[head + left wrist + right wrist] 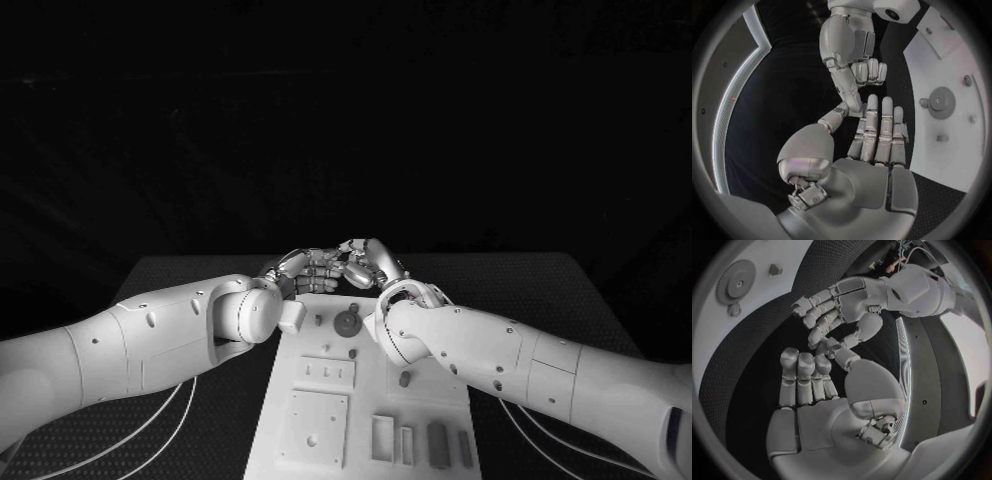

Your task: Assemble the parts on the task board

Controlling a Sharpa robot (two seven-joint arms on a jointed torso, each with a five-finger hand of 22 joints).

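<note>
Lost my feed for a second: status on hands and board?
Left robot hand holding a small part and right robot hand closing on it, fingertips meeting beyond the task board. Gear part on the board, untouched. Nothing in the way.

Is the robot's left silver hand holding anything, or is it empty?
Holding a small part between thumb and index finger. In its wrist view the left silver hand shows straight fingers and a bare palm above the black table.

left hand [306, 270]: beyond the task board [361, 400] far end, fingers extended, holding a small part
right hand [372, 262]: beside it, fingertips touching, closing on the part
</note>
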